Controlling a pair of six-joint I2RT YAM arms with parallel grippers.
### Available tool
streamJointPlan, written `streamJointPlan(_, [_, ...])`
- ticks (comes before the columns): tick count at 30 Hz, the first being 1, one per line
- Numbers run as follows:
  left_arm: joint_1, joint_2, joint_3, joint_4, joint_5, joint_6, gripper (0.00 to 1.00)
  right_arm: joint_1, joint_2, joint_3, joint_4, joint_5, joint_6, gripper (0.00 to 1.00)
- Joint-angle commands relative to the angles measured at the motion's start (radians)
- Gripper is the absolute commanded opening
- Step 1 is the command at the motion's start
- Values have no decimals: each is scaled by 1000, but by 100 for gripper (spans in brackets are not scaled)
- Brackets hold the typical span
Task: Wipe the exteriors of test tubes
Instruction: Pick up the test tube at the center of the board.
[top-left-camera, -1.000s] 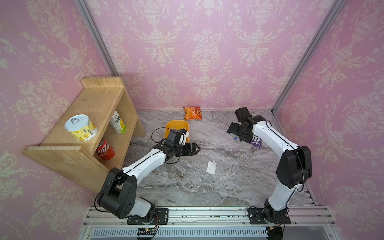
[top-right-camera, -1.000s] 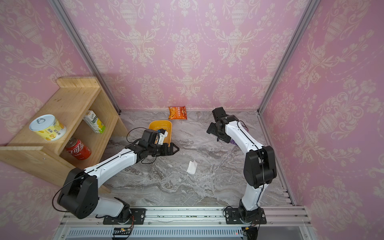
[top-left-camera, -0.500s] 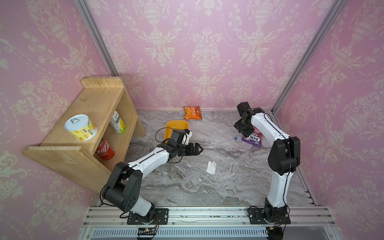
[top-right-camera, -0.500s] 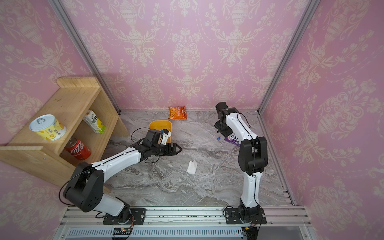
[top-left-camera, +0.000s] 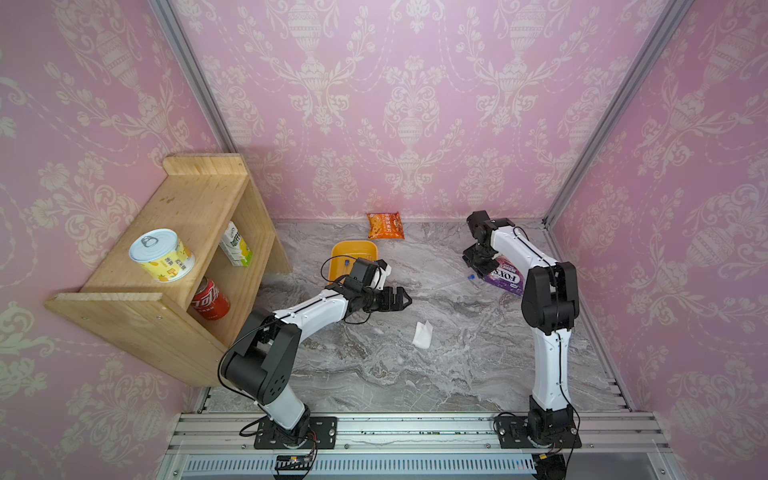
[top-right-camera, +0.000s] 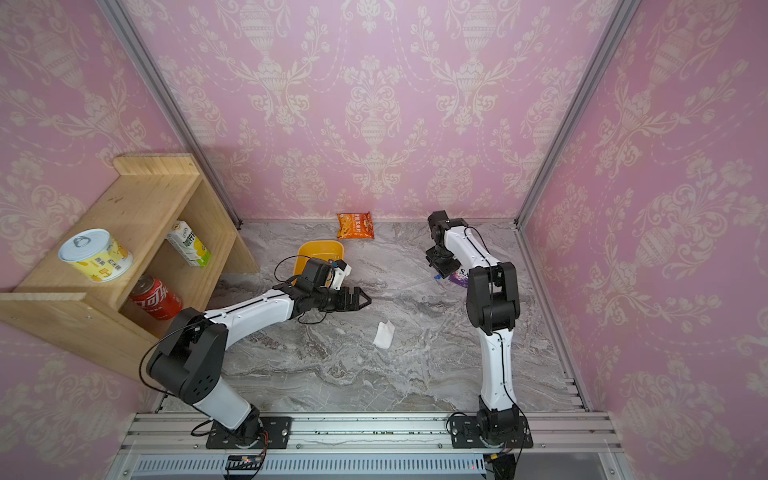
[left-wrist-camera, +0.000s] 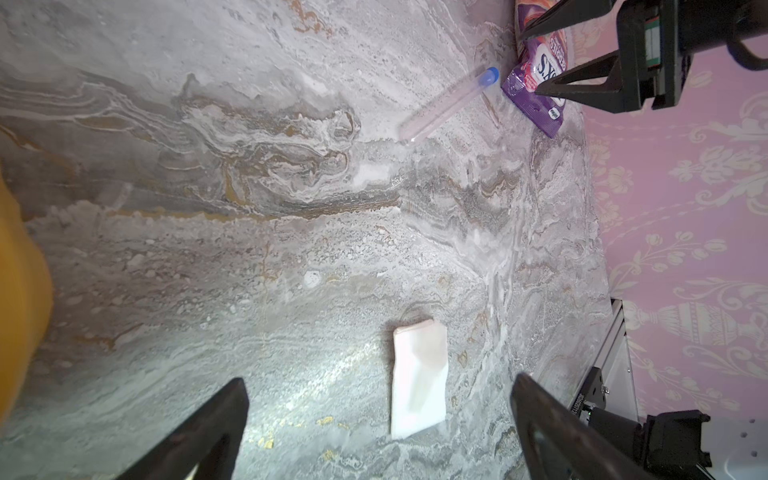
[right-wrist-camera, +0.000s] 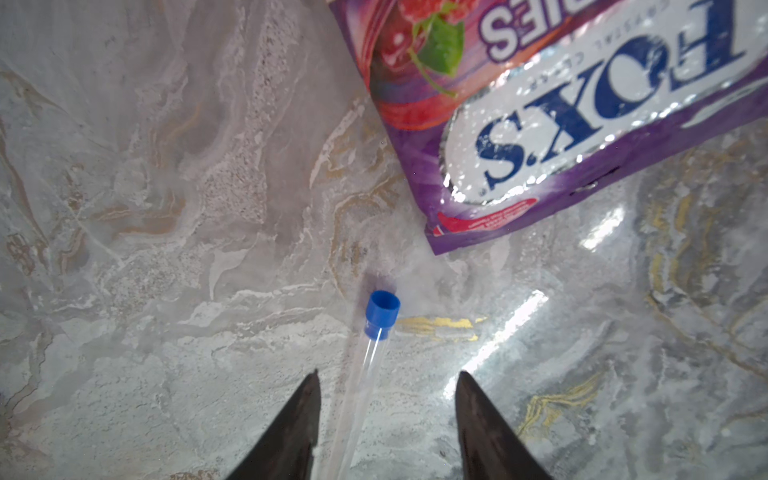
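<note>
One test tube (top-left-camera: 457, 281), clear with a blue cap, lies flat on the marble table beside a purple candy bag. My right gripper (right-wrist-camera: 388, 376) points down over it near the capped end. Its jaws stand half apart, and the test tube (right-wrist-camera: 361, 382) lies between them close to one finger, unclamped. In the left wrist view the same test tube (left-wrist-camera: 446, 104) lies far ahead. My left gripper (top-left-camera: 405, 298) hovers mid-table, wide open and holding nothing. A folded white wipe (left-wrist-camera: 419, 378) lies just ahead of it. A small blue cap (top-left-camera: 345, 262) shows in the orange tray.
The purple candy bag (top-left-camera: 505, 276) lies right beside the tube's cap. An orange tray (top-left-camera: 353, 251) sits behind my left wrist, and an orange snack packet (top-left-camera: 385, 225) lies at the back wall. A wooden shelf (top-left-camera: 187, 216) at the left holds cans and a carton.
My right gripper has come down over the tube's capped end and its jaws have narrowed from wide open. My left gripper has crept a little to the right, still open.
</note>
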Motion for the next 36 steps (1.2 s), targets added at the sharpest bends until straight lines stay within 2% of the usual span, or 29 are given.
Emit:
streamJointPlan(1, [-5,9,24,14,30,12,99,-3,22,16,-6,-8,40,49])
streamJointPlan(20, [-5,29,24,33,43,9,99,-18,109,38,22,-25,64,44])
streamJointPlan(30, [-5,39,22,39,45,7,99,-27,124,45,22,-72,88,42])
streamJointPlan(36, [-5,40,21,42,48,7,99,-31,150,51,9,-90,102,36])
